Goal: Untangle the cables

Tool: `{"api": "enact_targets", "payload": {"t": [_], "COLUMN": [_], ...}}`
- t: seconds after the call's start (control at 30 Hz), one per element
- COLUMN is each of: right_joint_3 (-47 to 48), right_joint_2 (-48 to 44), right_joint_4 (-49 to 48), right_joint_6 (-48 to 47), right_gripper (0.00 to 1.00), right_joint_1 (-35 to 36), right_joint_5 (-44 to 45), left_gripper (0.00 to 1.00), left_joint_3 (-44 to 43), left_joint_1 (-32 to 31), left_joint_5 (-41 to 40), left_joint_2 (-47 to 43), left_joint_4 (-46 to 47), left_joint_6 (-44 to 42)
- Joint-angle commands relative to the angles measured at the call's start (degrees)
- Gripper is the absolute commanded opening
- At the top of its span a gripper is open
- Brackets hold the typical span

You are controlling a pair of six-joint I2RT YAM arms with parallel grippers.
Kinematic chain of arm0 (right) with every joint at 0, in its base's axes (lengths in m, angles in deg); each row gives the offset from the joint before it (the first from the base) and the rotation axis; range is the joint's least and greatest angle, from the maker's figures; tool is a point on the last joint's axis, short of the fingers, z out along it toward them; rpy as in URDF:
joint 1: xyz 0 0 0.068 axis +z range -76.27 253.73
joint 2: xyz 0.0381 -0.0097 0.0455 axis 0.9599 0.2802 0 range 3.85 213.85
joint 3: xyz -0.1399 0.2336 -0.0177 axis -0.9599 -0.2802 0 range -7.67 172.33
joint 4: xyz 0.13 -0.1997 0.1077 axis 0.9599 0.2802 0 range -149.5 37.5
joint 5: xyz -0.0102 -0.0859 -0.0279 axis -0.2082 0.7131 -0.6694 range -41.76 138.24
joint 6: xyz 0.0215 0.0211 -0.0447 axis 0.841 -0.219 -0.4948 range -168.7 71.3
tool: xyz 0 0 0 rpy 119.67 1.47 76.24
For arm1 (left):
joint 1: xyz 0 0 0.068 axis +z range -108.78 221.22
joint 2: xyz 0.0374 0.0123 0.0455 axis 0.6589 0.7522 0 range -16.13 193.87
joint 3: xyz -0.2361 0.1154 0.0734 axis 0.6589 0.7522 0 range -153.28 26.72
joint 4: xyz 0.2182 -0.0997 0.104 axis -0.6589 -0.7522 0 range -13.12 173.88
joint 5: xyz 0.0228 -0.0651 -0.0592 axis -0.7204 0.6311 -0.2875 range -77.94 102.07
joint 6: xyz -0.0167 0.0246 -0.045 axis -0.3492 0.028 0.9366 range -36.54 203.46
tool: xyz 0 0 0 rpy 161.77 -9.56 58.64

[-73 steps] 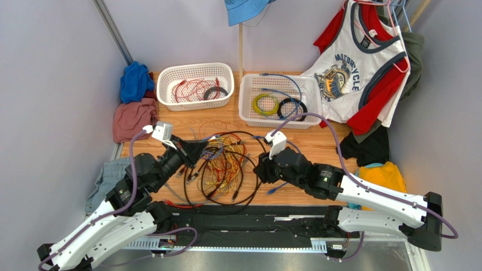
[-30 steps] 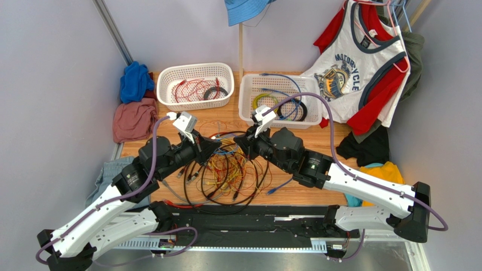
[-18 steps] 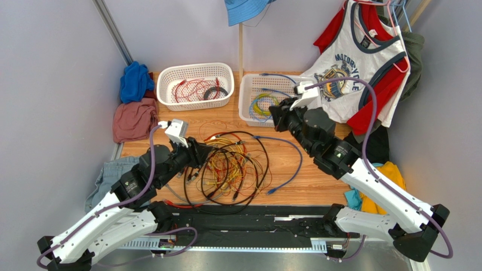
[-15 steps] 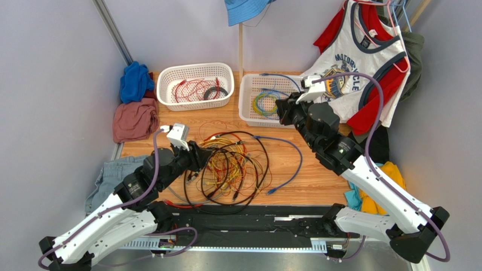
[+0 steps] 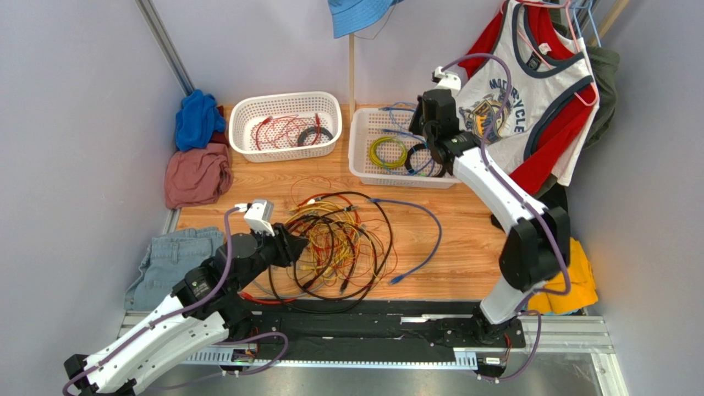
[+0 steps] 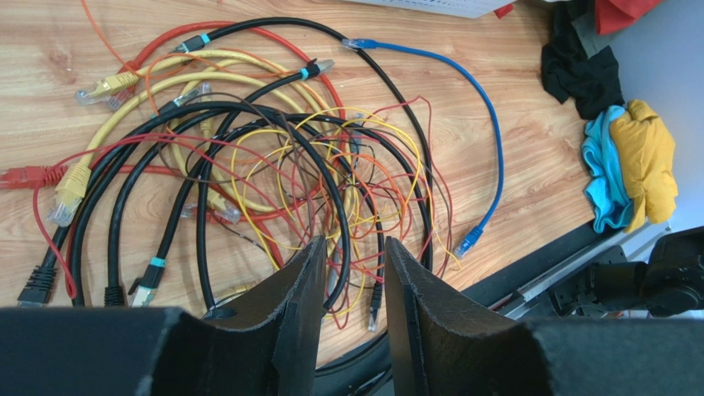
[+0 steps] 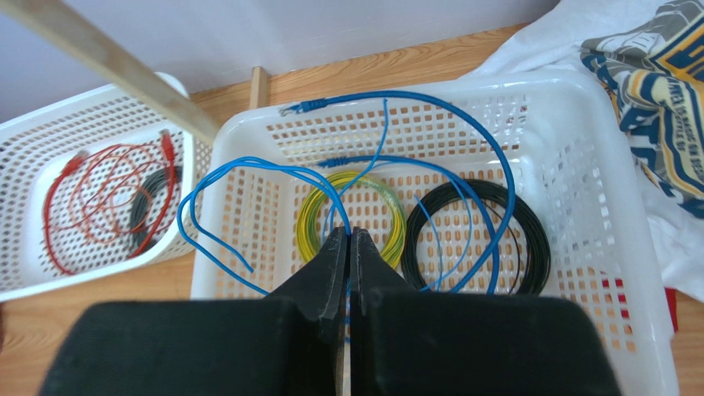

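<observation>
Right end effector (image 7: 348, 235) closed, seemingly pinching blue cable (image 7: 248, 160) over basket (image 7: 595, 272); left end effector (image 6: 353, 246) parted, empty, above cables (image 6: 330, 190).

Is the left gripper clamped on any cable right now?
No: in the left wrist view the left gripper has its fingers apart above the cables, with nothing pinched between them.

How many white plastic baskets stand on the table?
2. The left basket, at the table's far edge, holds red cables and a dark coil; the right basket beside it holds blue cables, a yellow-green coil and a black coil.
</observation>
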Motion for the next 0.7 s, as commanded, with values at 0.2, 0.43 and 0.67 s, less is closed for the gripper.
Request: {"api": "enact_targets", "payload": {"t": [0.2, 0.43, 0.67], "right_joint_3": [13.40, -13.19, -31.25], "right_joint_2": [9.71, -12.78, -29.50], "right_joint_4": [7.66, -5.68, -7.67], "right_joint_6": [6.16, 13.28, 9.25], "right_gripper": [0.49, 0.47, 0.45], "right_joint_1": [-1.09, 1.62, 15.59], "right_joint_5": [-3.75, -9.11, -15.44], "left_gripper": [0.54, 0.54, 0.51], "left_joint_3": [-0.18, 0.43, 2.71], "left_joint_1": [0.04, 0.04, 0.04], "left_joint_5": [-3.35, -3.88, -1.87], "left_joint_2": [-2.91, -3.89, 2.08], "left_joint_4": [-4.45, -2.96, 1.87], "left_joint_6": [1.29, 2.78, 4.89]}}
